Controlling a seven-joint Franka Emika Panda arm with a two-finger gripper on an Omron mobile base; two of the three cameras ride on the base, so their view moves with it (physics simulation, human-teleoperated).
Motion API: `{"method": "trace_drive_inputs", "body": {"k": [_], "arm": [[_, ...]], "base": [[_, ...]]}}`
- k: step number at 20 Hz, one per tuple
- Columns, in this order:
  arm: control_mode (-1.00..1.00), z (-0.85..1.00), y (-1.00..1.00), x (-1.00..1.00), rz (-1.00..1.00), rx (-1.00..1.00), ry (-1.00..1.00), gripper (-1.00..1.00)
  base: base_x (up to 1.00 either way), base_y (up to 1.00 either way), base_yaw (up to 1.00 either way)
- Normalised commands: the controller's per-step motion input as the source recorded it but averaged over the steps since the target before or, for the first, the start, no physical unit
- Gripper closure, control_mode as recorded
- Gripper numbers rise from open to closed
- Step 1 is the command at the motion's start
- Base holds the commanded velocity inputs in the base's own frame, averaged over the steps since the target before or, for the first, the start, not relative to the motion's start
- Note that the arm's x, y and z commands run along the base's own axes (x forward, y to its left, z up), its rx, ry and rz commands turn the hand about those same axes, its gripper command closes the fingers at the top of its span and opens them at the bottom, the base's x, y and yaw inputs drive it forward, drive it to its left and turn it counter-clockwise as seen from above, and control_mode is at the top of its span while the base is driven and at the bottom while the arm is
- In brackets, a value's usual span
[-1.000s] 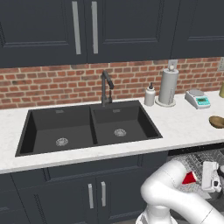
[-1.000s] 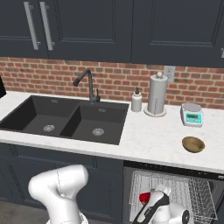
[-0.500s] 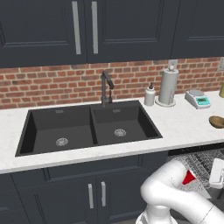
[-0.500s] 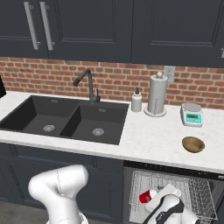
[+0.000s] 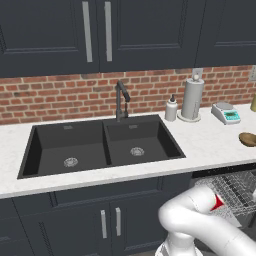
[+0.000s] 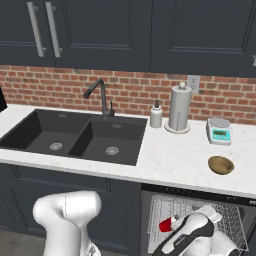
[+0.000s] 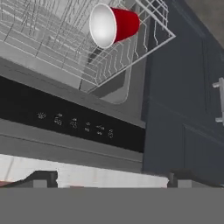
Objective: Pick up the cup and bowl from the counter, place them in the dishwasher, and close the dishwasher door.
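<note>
The hand has drawn back from the red cup, its fingers spread wide and holding nothing. The cup now lies on its side in the dishwasher's wire rack, released, with the arm swung toward the right.

Around the bowl the table lies bare from 6 to 10 o'clock, while the scale crowds 12 o'clock, the paper-towel roll and soap bottle stand toward 10, and the cup lies in the rack.
</note>
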Motion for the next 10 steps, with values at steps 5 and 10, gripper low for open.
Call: {"method": "trace_drive_inputs", "body": {"k": [5,10], "arm": [[-1.00,0.86,0.00,-0.29,-0.06,-0.13,0.05,-1.00],[-1.00,0.71,0.21,-0.29,0.07,-0.35,0.01,-1.00]], "base": [[0.00,0.00,0.00],[0.00,0.00,0.00]]}}
